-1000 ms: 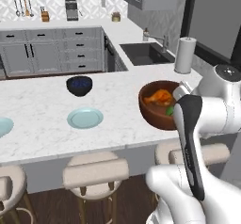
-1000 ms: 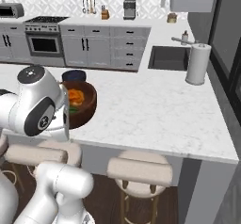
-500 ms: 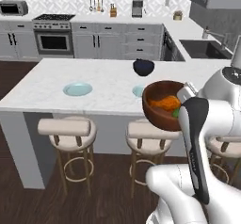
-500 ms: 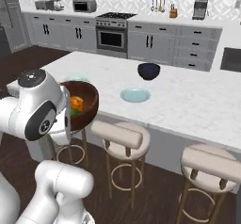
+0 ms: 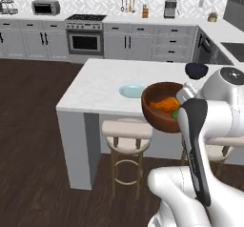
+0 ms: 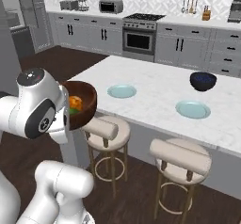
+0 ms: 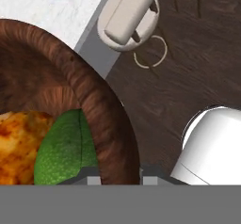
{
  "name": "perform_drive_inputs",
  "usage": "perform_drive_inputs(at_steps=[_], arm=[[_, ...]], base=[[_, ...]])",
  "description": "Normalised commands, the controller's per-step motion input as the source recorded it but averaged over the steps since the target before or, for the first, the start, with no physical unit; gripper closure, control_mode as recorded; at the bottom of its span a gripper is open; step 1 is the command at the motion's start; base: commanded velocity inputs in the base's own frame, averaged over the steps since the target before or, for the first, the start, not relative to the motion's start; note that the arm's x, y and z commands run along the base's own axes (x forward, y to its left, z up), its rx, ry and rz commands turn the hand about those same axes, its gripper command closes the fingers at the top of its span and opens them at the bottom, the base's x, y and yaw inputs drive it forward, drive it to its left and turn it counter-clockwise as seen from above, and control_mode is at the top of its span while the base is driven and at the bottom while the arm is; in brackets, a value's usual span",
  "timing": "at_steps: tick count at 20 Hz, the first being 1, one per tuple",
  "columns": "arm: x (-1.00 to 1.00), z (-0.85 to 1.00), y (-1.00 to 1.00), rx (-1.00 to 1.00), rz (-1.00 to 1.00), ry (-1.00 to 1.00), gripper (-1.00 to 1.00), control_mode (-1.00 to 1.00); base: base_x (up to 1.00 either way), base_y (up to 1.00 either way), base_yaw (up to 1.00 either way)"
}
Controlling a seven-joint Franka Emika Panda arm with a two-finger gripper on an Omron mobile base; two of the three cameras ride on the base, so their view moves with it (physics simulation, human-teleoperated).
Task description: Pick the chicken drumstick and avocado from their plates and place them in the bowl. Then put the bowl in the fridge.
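A: 2 items sit in the bowl (image 5: 164, 106): the chicken drumstick (image 5: 164, 104) and, just beside it, the avocado (image 7: 63, 150). What has hold of the bowl?

B: The gripper (image 7: 117, 177), by my reading. In the hand view its 2 fingertips straddle the bowl's rim, one inside the wall and one outside, so it looks clenched on that rim.

A: Where is the bowl relative to the island counter (image 5: 102, 85)?

B: Off it, held in the air beyond the counter's front edge, above the stools (image 6: 106, 126). The 2 plates (image 6: 121, 91) lie bare on the counter, and the navy bowl (image 6: 203, 81) stands farther along it.

A: So which step is this?

B: The loading looks done; I judge this to be the carry to the fridge. I can't pick out the fridge with any certainty here.

A: What does the next move call for?

B: Keeping the bowl level so neither item rolls out, holding the pinch firm on the rim, and bringing the base round until the fridge is within reach, then finding a shelf with room for the bowl.
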Motion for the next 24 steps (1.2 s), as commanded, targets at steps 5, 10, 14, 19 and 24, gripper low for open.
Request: perform_drive_inputs(at_steps=[5, 10, 14, 19, 24], arm=[[0.0, 0.0, 0.0, 0.0, 0.0, 0.0, 1.0, 1.0], [0.0, 0.0, 0.0, 0.0, 0.0, 0.0, 1.0, 1.0], [0.0, 0.0, 0.0, 0.0, 0.0, 0.0, 1.0, 1.0], [0.0, 0.0, 0.0, 0.0, 0.0, 0.0, 1.0, 1.0], [0.0, 0.0, 0.0, 0.0, 0.0, 0.0, 1.0, 1.0]], base=[[0.43, 1.0, 0.01], [0.51, 1.0, -0.01], [0.57, 1.0, -0.06], [0.59, 1.0, -0.18], [0.63, 1.0, -0.26]])
